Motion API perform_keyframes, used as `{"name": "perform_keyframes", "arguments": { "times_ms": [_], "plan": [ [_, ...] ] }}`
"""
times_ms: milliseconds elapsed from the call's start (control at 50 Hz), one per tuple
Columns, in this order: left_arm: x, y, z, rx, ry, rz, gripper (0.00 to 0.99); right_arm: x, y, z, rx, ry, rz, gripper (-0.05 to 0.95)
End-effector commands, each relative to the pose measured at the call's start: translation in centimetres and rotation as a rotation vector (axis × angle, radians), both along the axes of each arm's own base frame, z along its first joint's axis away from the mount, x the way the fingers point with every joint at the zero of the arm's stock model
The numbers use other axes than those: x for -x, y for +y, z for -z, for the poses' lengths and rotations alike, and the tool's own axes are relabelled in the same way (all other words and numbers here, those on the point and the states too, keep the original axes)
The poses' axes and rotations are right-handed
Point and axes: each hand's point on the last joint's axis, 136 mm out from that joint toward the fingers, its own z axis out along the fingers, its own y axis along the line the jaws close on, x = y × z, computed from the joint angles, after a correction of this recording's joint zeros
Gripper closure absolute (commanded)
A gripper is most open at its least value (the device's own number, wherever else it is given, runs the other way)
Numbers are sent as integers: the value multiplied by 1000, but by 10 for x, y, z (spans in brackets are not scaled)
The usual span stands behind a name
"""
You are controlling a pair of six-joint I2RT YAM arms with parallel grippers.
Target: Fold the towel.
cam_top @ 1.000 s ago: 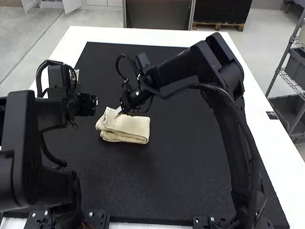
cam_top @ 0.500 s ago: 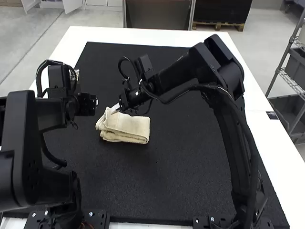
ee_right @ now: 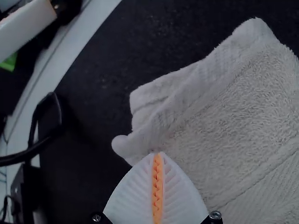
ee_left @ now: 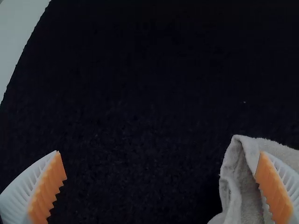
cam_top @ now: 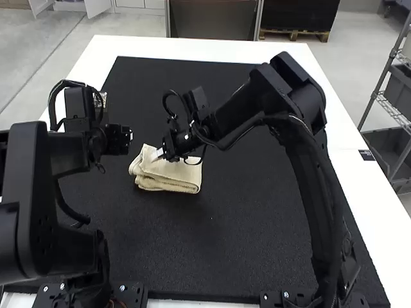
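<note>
See a cream towel [cam_top: 176, 172] lying folded in layers on the black mat [cam_top: 225, 224] over the white bench [cam_top: 192, 46], left of the middle in the high view. Find the right tool [cam_top: 155, 155] at the towel's far left part, white fingers together; cannot tell whether touching cloth. Note the left tool [cam_top: 128, 136] near the towel, with fingers spread wide apart.

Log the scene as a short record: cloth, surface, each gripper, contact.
cloth: cream terry towel, folded in layers, one end uneven
surface: black rectangular mat on white table
left gripper: open, holding nothing, near the uneven end
right gripper: fingers shut, tips at the towel
right gripper contact: touching or hovering, cannot tell
</note>
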Motion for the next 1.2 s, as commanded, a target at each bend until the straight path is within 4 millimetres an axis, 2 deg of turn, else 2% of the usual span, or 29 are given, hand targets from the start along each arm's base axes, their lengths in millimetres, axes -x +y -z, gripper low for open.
{"name": "perform_keyframes", "arguments": {
  "times_ms": [0,300,420,480,560,760,1000,1180],
  "plan": [
    [1,0,1,19,-5,-3,44,-2,-4,19,18,23,9,920],
    [-1,1,-2,15,-19,-3,44,-6,-9,55,47,14,28,920],
    [-1,0,-2,16,-19,-2,44,-4,-9,54,41,18,26,920],
    [-1,0,-2,16,-19,0,44,-4,-5,43,24,9,21,920],
    [-2,0,-3,16,-21,0,44,-9,-2,17,-13,-18,27,920],
    [-3,1,-7,14,-31,-1,44,-21,-7,-39,-80,-64,62,920],
    [-12,3,-30,20,-87,-11,43,-47,-38,-102,-150,-143,141,920],
    [-19,5,-48,29,-129,-21,43,-52,-69,-132,-179,-183,196,920]
  ]
}}
